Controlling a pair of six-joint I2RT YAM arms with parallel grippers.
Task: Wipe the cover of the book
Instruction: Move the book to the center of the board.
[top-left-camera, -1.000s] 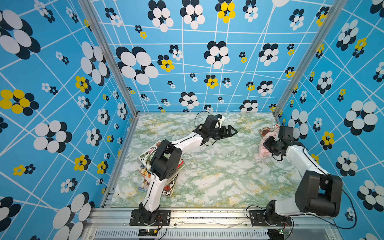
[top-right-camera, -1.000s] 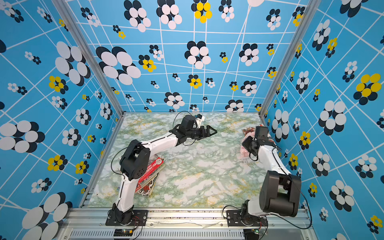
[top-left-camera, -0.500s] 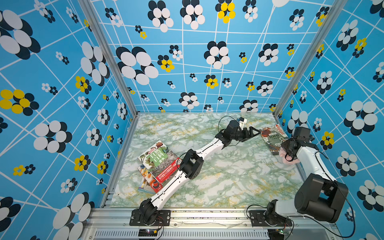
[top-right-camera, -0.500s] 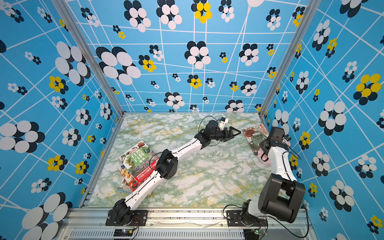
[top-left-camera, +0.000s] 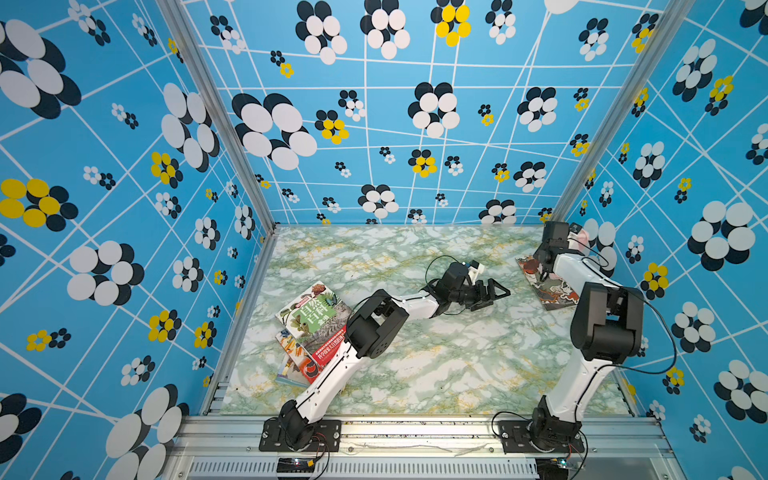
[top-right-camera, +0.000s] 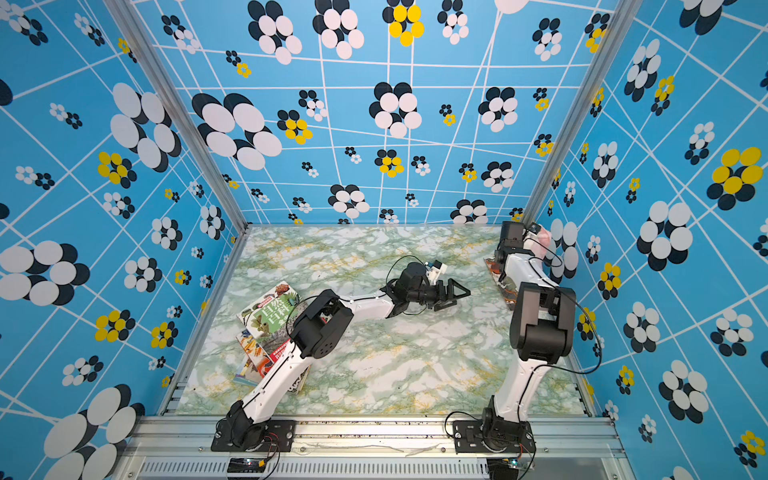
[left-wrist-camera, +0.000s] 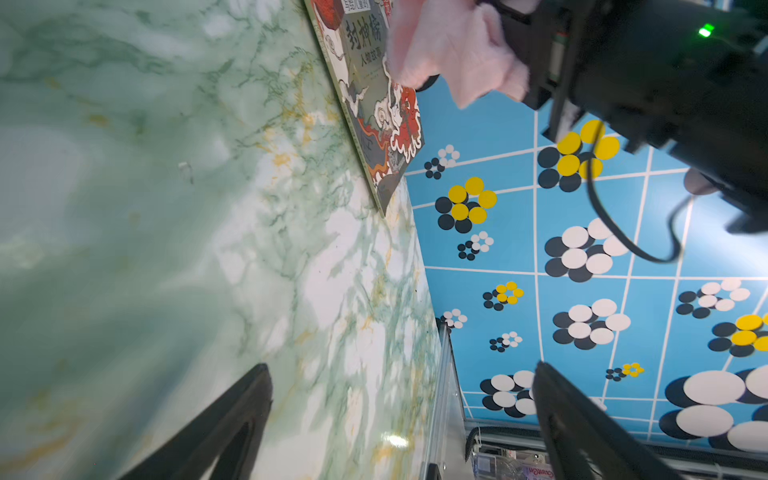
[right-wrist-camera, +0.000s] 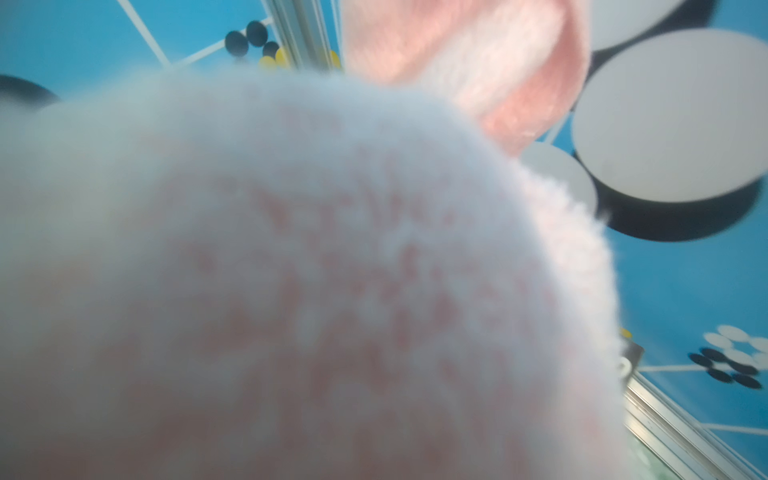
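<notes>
1. One book (top-left-camera: 552, 291) is laid flat on the table (top-left-camera: 415, 374), just beside the right wall (top-left-camera: 685, 291).
2. A pink cloth (left-wrist-camera: 453, 50) is clamped in the right gripper (top-left-camera: 577, 240), close to this wall, by the book's far end.
3. The left gripper (top-left-camera: 496, 298) is spread wide and empty, further from the wall.

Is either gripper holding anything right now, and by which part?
The right gripper is shut on the pink cloth, which is bunched up; the pinched part is hidden. The left gripper is open and holds nothing.
</notes>
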